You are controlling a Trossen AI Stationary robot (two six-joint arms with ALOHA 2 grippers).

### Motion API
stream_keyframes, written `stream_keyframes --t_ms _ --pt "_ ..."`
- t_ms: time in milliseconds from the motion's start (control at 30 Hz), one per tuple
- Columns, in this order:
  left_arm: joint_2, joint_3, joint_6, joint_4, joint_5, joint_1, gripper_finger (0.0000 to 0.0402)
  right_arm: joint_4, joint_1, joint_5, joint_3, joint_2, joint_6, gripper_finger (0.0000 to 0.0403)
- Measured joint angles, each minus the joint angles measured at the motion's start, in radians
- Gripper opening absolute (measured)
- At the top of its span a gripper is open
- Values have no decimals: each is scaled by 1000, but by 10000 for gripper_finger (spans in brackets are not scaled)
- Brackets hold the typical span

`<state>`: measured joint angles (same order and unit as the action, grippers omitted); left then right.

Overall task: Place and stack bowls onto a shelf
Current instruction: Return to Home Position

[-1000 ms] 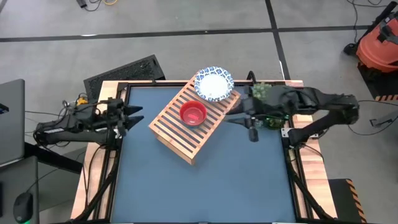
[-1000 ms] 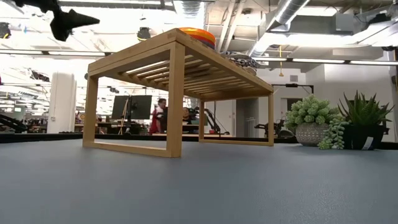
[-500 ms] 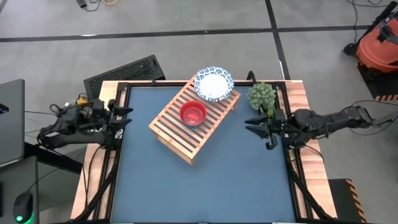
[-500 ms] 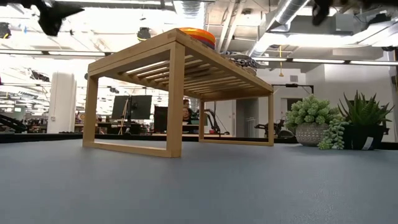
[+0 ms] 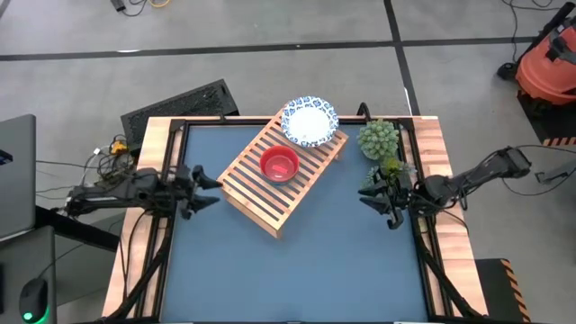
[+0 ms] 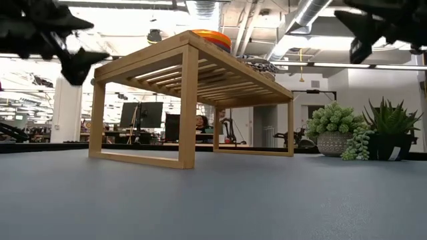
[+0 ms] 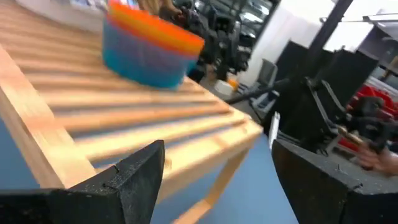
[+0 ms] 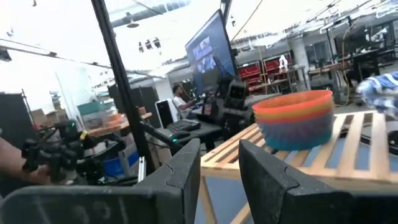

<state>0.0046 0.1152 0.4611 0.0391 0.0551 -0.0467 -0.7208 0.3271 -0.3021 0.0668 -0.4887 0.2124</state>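
Withdrawn since a second ago: right hand (image 5: 373, 200), off the shelf (image 5: 270, 202) to the right edge of the tabletop (image 5: 297, 270), narrowly parted, empty. Left hand (image 5: 209, 187) at left edge, wide, empty. Coloured bowl stack (image 5: 280, 164) and patterned bowls (image 5: 310, 123) resting on shelf; stacking judged complete.

The shelf (image 5: 281, 184) is pale, unpainted wood with a smooth, low-sheen finish on its slats. The worktop (image 5: 297, 270) has a matt blue surface with a fine, slightly pebbled texture, bordered by bare wooden boards (image 5: 432, 144). The patterned bowl (image 5: 310, 123) looks glazed and glossy, and the red bowl (image 5: 280, 164) looks like smooth plastic. The left tool (image 5: 209, 189) and right tool (image 5: 373, 205) are dark and matt.
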Motion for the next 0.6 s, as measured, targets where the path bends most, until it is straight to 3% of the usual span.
stream_keyframes --t_ms 167,400,600 --pt "-2 -102 32 -132 39 0 281 -93 -37 -26 -57 38 -4 134" --pt "-2 -104 5 -120 53 1 281 -142 -132 35 -57 226 -92 134" --pt "1 -105 -7 -86 106 4 281 79 -174 39 -57 435 -121 134"
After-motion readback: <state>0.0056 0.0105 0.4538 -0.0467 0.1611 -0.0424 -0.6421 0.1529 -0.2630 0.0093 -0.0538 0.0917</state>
